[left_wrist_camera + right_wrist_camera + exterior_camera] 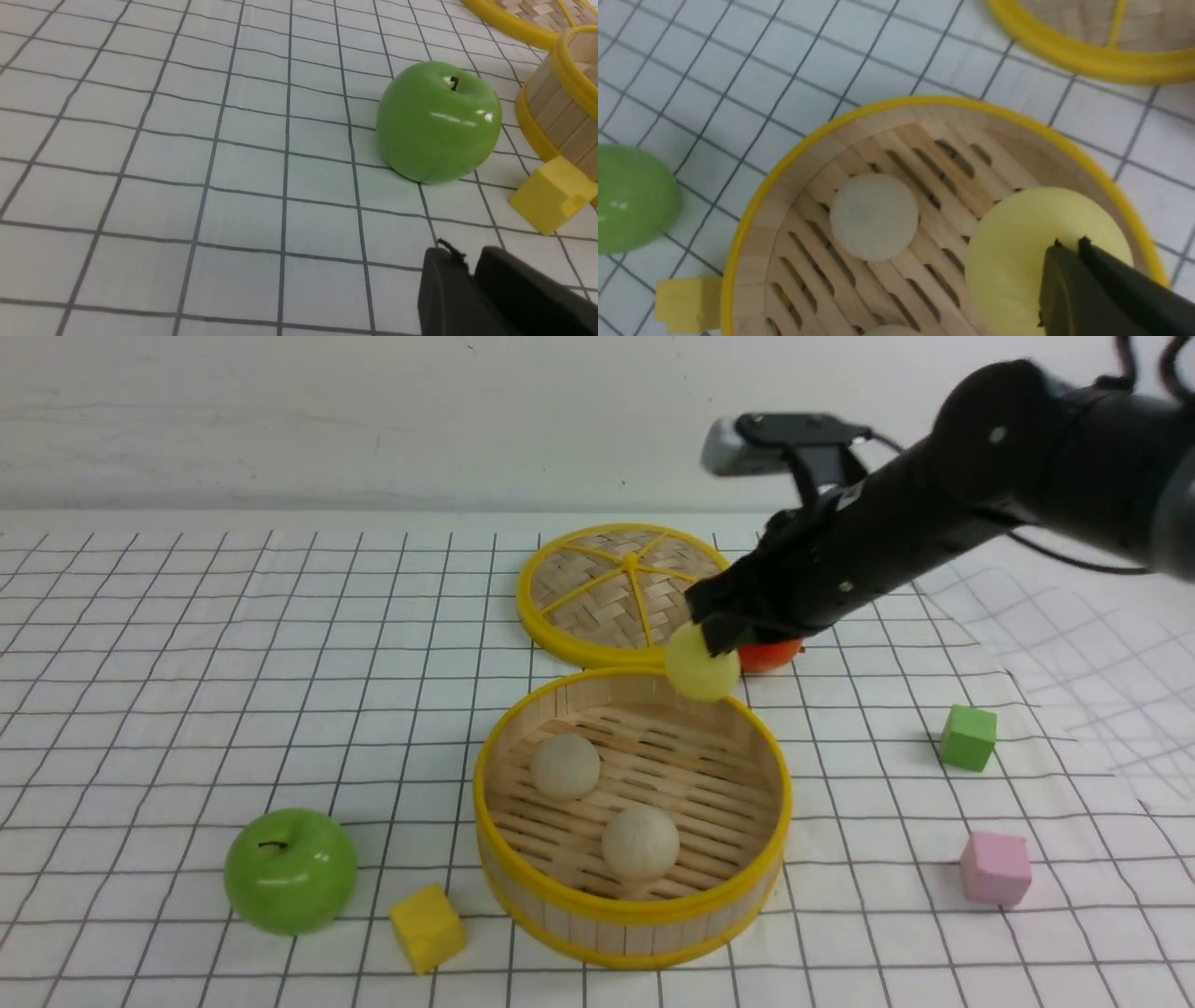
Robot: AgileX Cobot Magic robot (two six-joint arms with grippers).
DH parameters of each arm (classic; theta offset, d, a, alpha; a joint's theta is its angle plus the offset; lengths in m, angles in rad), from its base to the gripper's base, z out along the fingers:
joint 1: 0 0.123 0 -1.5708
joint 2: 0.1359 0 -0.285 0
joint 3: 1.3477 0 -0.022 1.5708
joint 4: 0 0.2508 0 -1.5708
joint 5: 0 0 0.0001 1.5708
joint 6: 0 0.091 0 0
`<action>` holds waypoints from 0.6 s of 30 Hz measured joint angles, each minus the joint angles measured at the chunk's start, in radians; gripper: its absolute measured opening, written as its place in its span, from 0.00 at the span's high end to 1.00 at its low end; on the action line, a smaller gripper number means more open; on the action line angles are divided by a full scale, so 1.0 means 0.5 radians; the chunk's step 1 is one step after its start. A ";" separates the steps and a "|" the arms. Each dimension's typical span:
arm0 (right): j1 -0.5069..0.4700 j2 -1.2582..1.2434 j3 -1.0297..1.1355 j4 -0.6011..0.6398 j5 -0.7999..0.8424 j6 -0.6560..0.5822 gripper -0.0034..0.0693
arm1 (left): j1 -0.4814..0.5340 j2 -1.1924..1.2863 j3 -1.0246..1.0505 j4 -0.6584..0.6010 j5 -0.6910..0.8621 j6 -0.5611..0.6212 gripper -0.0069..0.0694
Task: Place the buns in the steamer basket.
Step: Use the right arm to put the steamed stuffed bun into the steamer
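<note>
The steamer basket (635, 910) stands at the front centre, and two cream buns (565, 765) (640, 841) lie on its slatted floor. The pale yellow bun (698, 665) hangs in the air just over the basket's far rim. My right gripper (714, 637) is pinched shut on the top of this bun. In the right wrist view the closed fingertips (1069, 242) press into the yellow bun (1008, 261) above the basket (784, 163), with one cream bun (874, 217) below. My left gripper (460, 252) is slightly open with nothing in it, low over the cloth near the green apple (439, 126).
The flat woven lid (597, 597) lies behind the basket, and a red apple (770, 655) is half hidden under my right arm. A green apple (290, 870) and a yellow cube (427, 927) sit left of the basket. To its right are a green cube (967, 737) and a pink cube (996, 868).
</note>
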 joint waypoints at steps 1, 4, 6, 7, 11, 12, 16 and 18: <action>0.016 0.033 0.000 0.000 -0.005 -0.004 0.97 | 0.000 0.000 0.000 0.000 0.000 0.000 0.79; 0.063 0.195 0.000 -0.009 -0.042 -0.009 0.95 | 0.000 0.000 0.000 0.000 0.000 0.000 0.79; 0.071 0.276 0.002 -0.014 -0.067 -0.002 0.91 | 0.000 0.000 0.000 0.000 0.000 0.000 0.79; 0.073 0.305 0.002 -0.016 -0.091 0.010 0.88 | 0.000 0.000 0.000 0.000 0.000 0.000 0.79; 0.073 0.274 0.002 -0.034 -0.119 0.030 0.71 | 0.000 0.000 0.000 0.000 0.000 0.000 0.79; 0.073 0.256 0.002 -0.037 -0.115 0.032 0.67 | 0.000 0.000 0.000 0.000 0.000 0.000 0.79; 0.073 0.089 0.002 -0.071 -0.041 0.028 0.49 | 0.000 0.000 0.000 0.000 0.000 0.000 0.79; 0.073 -0.065 0.002 -0.115 0.015 0.028 0.44 | 0.000 0.000 0.000 0.000 0.000 0.000 0.79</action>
